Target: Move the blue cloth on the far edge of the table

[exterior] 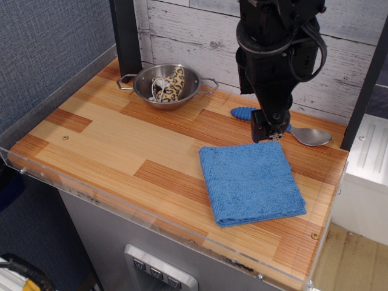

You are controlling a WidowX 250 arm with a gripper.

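Observation:
The blue cloth [251,183] lies flat and folded on the right half of the table [109,142], nearer the front edge than the back. My gripper [269,134] hangs from the black arm, pointing down over the middle of the cloth's far edge, well above it. Its fingers [259,128] stand slightly apart and hold nothing. The cloth is not lifted or creased.
A steel bowl [143,88] with a spotted yellow toy [171,83] in it stands at the back left. A blue-handled metal spoon [308,136] lies just behind the gripper at the back right. A clear acrylic rim [151,219] runs along the front, and a plank wall [194,30] closes the back.

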